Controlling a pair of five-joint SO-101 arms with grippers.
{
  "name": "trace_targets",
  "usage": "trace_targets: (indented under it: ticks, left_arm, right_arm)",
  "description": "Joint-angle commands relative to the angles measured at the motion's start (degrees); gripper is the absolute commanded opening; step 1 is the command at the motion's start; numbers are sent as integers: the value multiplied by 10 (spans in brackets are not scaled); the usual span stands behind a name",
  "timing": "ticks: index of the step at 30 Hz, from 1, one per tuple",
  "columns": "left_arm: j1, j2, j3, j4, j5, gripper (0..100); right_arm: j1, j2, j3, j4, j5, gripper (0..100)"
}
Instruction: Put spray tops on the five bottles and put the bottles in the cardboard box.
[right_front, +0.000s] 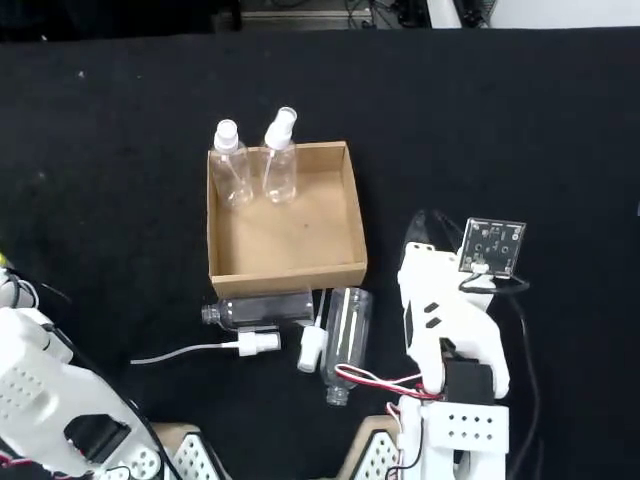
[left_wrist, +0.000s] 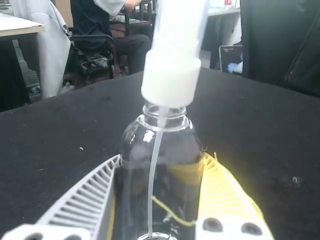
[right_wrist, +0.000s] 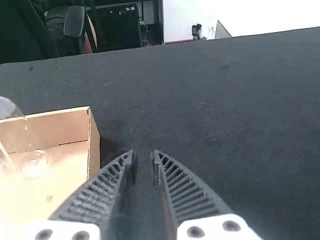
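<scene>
My left gripper (left_wrist: 162, 161) is shut on a clear upright bottle (left_wrist: 160, 150). A white spray top (left_wrist: 172, 70) sits slightly tilted on its neck, with the tube hanging inside. The cardboard box (right_front: 356, 215) holds two capped bottles (right_front: 233, 172) (right_front: 280, 165) against its far wall. In front of the box lie two uncapped bottles (right_front: 258, 308) (right_front: 346, 345) and two loose spray tops (right_front: 255, 345) (right_front: 310, 350). My right gripper (right_front: 422, 232) (right_wrist: 143, 156) hangs well above the cloth just right of the box (right_wrist: 60, 117), shut with nothing between its black fingers.
A black cloth (right_front: 500, 130) covers the whole table, with free room to the right of and behind the box. The left arm's white body (right_front: 50, 400) stands at the near left corner. Chairs and a seated person are in the room behind.
</scene>
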Motion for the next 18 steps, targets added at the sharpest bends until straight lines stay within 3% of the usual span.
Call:
trace_targets:
  ticks: [1,5,11,18]
  left_arm:
    - [-5,-3,-20,-11,-5,88]
    - [-6,-4,-21,-11,-6,104]
    - [-6,0,-20,-11,-5,277]
    - [-7,0,-19,-11,-5,377]
  right_arm:
    - [-9,-7,-6,-18,4,39]
    - [-9,-7,-6,-18,4,39]
    - [-8,-7,-6,-18,4,39]
    - [-8,-7,-6,-18,5,39]
